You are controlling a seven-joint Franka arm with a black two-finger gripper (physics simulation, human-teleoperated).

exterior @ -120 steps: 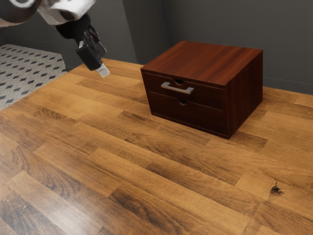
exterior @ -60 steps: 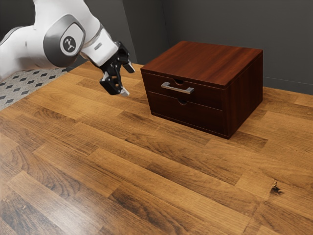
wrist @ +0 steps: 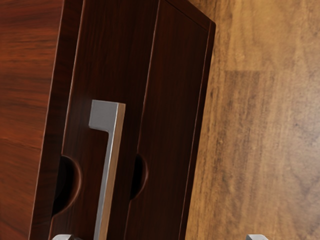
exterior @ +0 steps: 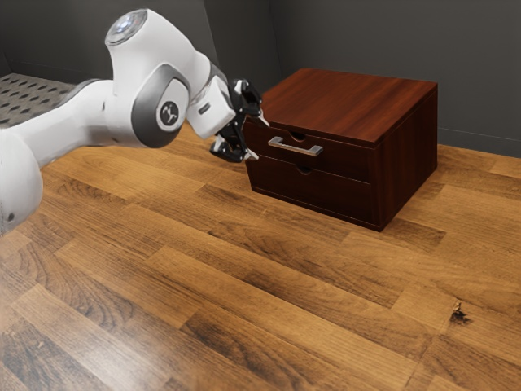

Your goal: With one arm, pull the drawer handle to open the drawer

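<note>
Exterior view: Franka arm's tool (exterior: 242, 122), fingers spread, just beside wooden cabinet (exterior: 350, 102) on desk (exterior: 244, 277), top drawer (exterior: 342, 159) flush, metal handle (exterior: 295, 147) untouched, wrist view: handle close ahead, btwn tool's tips.

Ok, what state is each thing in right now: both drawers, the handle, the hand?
Top drawer: shut.
Bottom drawer: shut.
Handle: free, nothing gripping it.
Hand: open, fingers spread, near the handle's end on the exterior view's left, not on it.
</note>
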